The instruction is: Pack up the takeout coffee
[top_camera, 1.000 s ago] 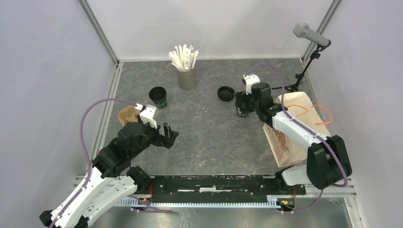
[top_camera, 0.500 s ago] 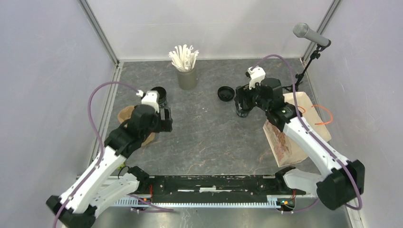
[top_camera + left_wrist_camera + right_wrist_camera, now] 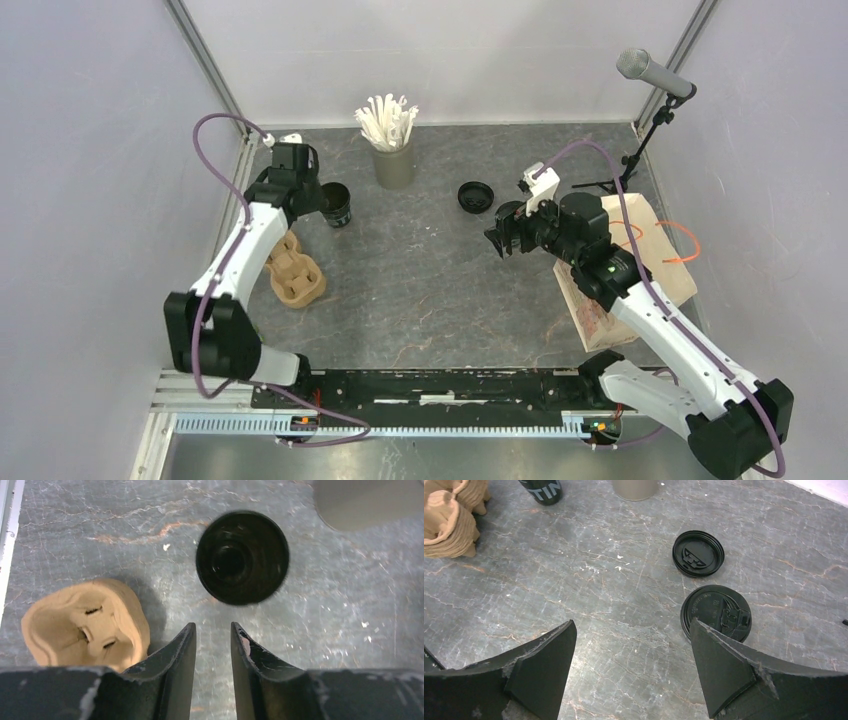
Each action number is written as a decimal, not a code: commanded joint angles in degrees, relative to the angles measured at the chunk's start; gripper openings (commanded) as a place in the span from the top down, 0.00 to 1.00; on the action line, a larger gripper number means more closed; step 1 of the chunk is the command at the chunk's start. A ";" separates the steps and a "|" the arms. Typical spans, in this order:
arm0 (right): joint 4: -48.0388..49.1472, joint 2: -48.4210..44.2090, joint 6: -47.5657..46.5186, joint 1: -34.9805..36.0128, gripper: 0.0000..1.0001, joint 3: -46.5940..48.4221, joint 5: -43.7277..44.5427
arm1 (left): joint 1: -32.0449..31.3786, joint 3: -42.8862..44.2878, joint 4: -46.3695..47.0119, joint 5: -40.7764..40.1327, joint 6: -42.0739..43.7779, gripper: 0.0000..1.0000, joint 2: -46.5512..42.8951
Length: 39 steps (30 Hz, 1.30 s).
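An open black cup (image 3: 337,203) stands at the back left; from above, the left wrist view looks down into the cup (image 3: 242,557). My left gripper (image 3: 312,197) hovers beside it. Its jaws (image 3: 213,630) are drawn narrow, with bare table between them. A lidded black cup (image 3: 716,612) stands by the right finger of my right gripper (image 3: 631,625), which is wide open and holds nothing. In the top view my right gripper (image 3: 505,230) hides most of that cup. A loose black lid (image 3: 474,196) lies just behind it, and the right wrist view also shows the lid (image 3: 698,553).
A brown pulp carrier (image 3: 295,275) lies front-left of the open cup. A grey cup of white straws (image 3: 393,160) stands at the back. A paper bag (image 3: 620,270) lies at the right, under my right arm. A microphone stand (image 3: 655,72) occupies the back right corner.
My left arm swung from the front toward the back left, to beside the open cup, and its jaws narrowed. My right gripper drew back slightly from the lidded cup.
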 commanded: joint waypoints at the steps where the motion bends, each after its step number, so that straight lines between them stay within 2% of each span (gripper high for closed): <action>1: 2.98 -1.73 -0.69 1.09 0.10 0.14 -1.50 | 4.58 3.67 5.45 6.58 1.82 0.62 5.16; 5: 3.12 -1.66 -0.89 1.68 0.09 -0.23 -1.26 | 5.11 6.74 5.93 8.94 3.82 0.62 9.53; 12: 3.06 -1.50 -1.33 2.31 0.09 -0.46 -1.10 | 6.22 10.37 3.31 4.99 5.84 0.66 14.82; 30: 2.62 -2.04 -1.88 2.59 0.09 -0.32 0.06 | 7.15 11.89 3.43 6.99 7.57 0.70 19.80; 33: 2.50 -2.01 -1.89 2.67 0.09 -0.33 0.05 | 7.24 12.04 3.21 7.30 7.80 0.73 19.55; 39: 2.62 -1.86 -1.91 2.76 0.09 -0.40 0.15 | 7.24 12.28 2.79 9.37 8.30 0.92 18.93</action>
